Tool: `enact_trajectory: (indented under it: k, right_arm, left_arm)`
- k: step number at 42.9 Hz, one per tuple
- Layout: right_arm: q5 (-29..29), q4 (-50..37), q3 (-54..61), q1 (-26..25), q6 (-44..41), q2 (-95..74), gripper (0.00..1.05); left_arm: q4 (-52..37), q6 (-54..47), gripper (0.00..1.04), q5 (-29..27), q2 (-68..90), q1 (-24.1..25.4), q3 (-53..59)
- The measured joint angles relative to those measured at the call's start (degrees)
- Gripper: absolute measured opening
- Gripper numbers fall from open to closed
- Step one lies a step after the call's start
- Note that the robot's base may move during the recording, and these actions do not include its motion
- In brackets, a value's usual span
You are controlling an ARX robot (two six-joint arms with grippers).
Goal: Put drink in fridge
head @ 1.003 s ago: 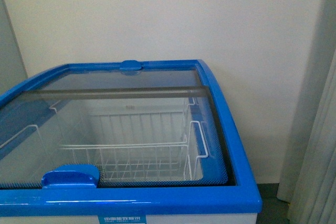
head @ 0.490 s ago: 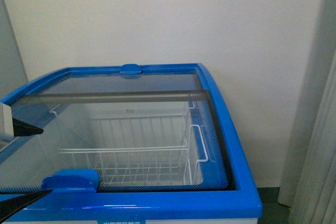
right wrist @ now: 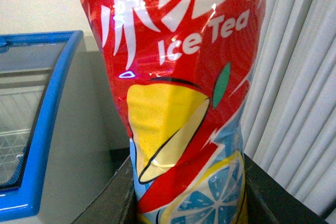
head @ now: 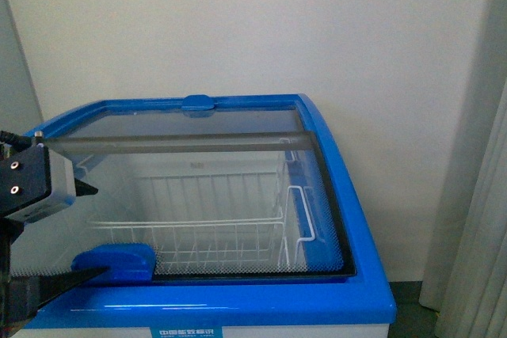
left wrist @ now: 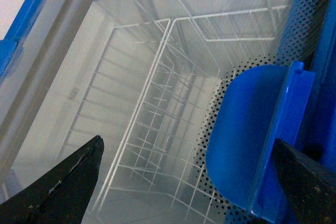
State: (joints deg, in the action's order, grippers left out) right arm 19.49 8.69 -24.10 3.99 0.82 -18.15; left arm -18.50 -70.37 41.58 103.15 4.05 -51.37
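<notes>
- The step in hand is, I judge, the opening of the fridge (head: 358,227). Its near sliding glass lid (head: 182,144) lies shut over the opening, so the drink cannot go in yet.
- The left gripper (left wrist: 186,148) is at the lower left of the front view. Its two black fingers stand wide apart, with the blue handle (head: 112,262) of the lid between them. In the left wrist view the handle is close to one finger, but I cannot tell whether they touch.
- The drink (right wrist: 178,77) does not appear in the front view. In the right wrist view its red "Ice Tea" label fills the middle of the picture, and the right gripper (right wrist: 189,203) is clamped on its lower part, off to the side of the fridge.
- The next move probably calls for the left fingers to press or grip the handle and push the lid back toward the wall. The glass is curved and smooth, so the push should go along the rail and not downward.
- Under the glass a white wire basket (head: 214,231) hangs empty, a suitable place for the bottle.
- The room: a plain pale wall (head: 253,29) behind the fridge and a pale pleated curtain (head: 483,235) at the right edge.
</notes>
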Motion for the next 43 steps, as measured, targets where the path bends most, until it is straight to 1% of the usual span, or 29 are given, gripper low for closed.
enact_trajectory:
  k: [3,13,19,24,33,34,40,43]
  right_arm:
    - [0.04,0.00,0.00,0.00,0.00,-0.02,0.37]
    - [0.04,0.00,0.00,0.00,0.00,-0.02,0.37]
    - [0.00,0.00,0.00,0.00,0.00,0.00,0.37]
    - [0.00,0.00,0.00,0.00,0.00,-0.02,0.37]
    - [0.00,0.00,0.00,0.00,0.00,0.00,0.37]
    - [0.00,0.00,0.00,0.00,0.00,0.00,0.37]
    - [0.04,0.00,0.00,0.00,0.00,0.00,0.37]
    - [0.04,0.00,0.00,0.00,0.00,-0.02,0.37]
  left_arm:
    - [-0.76,0.52,0.97,-0.50,1.86,-0.72,-2.82]
    - [0.52,0.72,0.97,-6.75,8.35,-2.78,-15.45]
    - [-0.72,2.93,0.97,-11.39,12.37,-4.31,-22.01]
    - [-2.51,5.99,0.97,-16.81,15.50,-5.75,-27.12]
    - [-11.28,18.29,0.97,-28.63,20.02,-9.20,-37.35]
    - [-11.76,18.95,0.97,-28.79,20.00,-9.27,-37.64]
    - [-16.13,28.33,0.97,-36.15,19.34,-9.64,-39.69]
    - [-15.34,37.05,0.97,-40.26,17.14,-9.18,-38.38]
